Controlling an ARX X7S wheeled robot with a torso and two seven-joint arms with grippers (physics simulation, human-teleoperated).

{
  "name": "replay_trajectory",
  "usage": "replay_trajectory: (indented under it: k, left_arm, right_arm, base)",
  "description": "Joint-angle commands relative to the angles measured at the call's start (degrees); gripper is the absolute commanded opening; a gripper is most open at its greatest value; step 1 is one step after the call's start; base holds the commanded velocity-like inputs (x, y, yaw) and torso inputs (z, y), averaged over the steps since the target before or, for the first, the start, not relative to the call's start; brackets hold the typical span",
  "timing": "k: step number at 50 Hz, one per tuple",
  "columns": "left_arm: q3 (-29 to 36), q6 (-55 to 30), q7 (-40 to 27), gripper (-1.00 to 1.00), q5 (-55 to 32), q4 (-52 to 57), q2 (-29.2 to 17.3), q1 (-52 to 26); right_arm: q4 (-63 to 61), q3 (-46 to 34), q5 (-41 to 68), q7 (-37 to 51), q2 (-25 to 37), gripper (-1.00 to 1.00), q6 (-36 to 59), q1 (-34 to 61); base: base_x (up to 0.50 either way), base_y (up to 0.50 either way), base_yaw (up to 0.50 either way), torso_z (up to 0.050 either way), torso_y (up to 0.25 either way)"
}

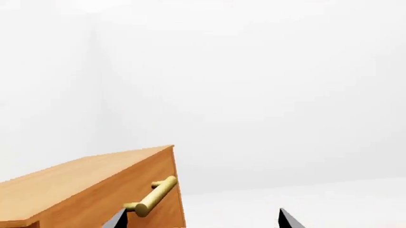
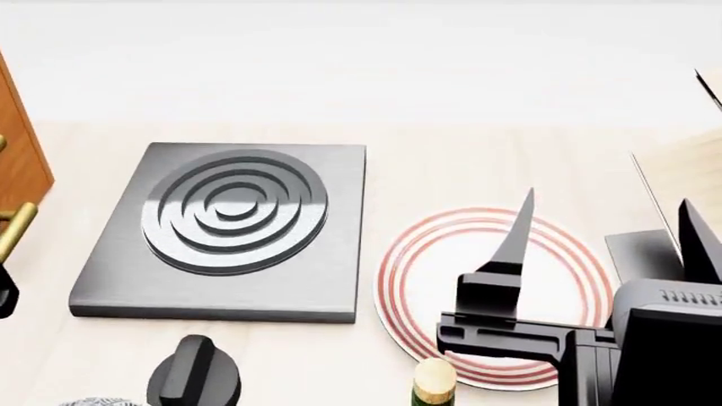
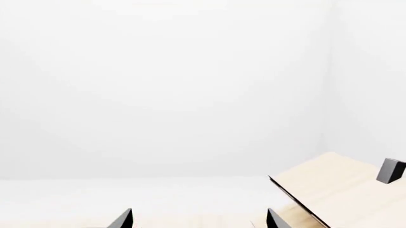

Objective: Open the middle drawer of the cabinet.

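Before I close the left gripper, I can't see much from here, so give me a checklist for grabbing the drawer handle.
1. Left gripper open: ok, fingertips apart.
2. Handle between the fingertips: not ok, it sits beside one fingertip, not in the gap.
3. This handle belongs to the middle drawer: cannot tell, it is the one nearest the cabinet top and only one other drawer's handle shows, at the left edge.
4. Right gripper clear of the cabinet: ok, open above the plate.
5. Hotplate off the pull path: cannot tell.
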Motion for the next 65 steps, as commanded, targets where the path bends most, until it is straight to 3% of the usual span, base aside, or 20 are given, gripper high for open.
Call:
replay_trajectory:
  k: [1, 8, 26, 38, 65]
  left_arm:
    - [7.6, 2.7, 0.3, 1.0, 8.9, -2.5, -8.1, -1.3]
    - [18.2, 5.1, 2.6, 1.0, 17.4, -6.6, -15.9, -3.3]
    - [34.5, 18.1, 15.4, 1.0, 24.8, -24.7, -22.8, -10.6]
    - [37.4, 17.9, 19.9, 1.0, 24.9, -31.5, -21.2, -15.3]
    - [40.2, 21.0, 20.0, 1.0, 26.3, -48.9, -17.1, -19.9]
  right_arm:
    - [0.8, -0.8, 0.4, 0.8, 0.9, 1.0, -2.0, -1.1]
    - [1.3, -0.8, 0.5, 0.9, 1.4, 1.0, -3.2, -1.9]
    - [0.7, -0.2, 2.8, 2.6, 2.6, 1.0, -2.6, -1.7]
    - [0.5, 0.0, 4.5, 3.8, 3.2, 1.0, -2.8, -2.0]
    - [2.4, -2.2, 4.1, 4.9, 4.4, 1.0, -6.2, -3.3]
  base:
    - [0.0, 0.0, 0.0, 0.0, 0.0]
    - [0.0, 0.0, 0.0, 0.0, 0.0]
    - [0.0, 0.0, 0.0, 0.0, 0.0]
    - [0.0, 0.0, 0.0, 0.0, 0.0]
    - [0.0, 0.0, 0.0, 0.0, 0.0]
